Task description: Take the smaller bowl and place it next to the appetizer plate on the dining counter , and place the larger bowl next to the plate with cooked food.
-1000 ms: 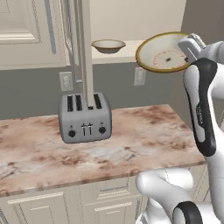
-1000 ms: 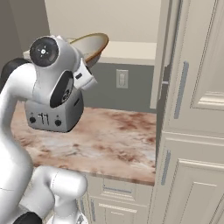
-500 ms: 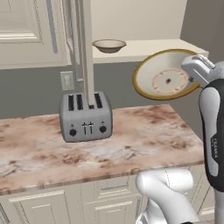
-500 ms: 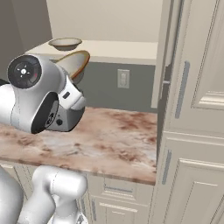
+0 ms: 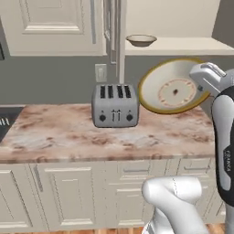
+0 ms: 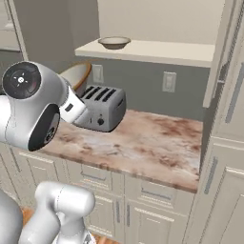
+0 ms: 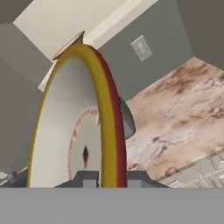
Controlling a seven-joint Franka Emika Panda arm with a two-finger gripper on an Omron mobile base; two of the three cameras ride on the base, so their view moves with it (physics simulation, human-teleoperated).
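The gripper (image 7: 106,177) was clamped on the rim of the larger bowl (image 5: 172,90), holding it on edge in the air above the marbled worktop (image 5: 109,135). A silver toaster (image 5: 114,105) stood just beside the bowl, on the side away from the gripper. The smaller bowl (image 5: 141,40) sat higher up and farther back on a beige shelf (image 5: 183,45).
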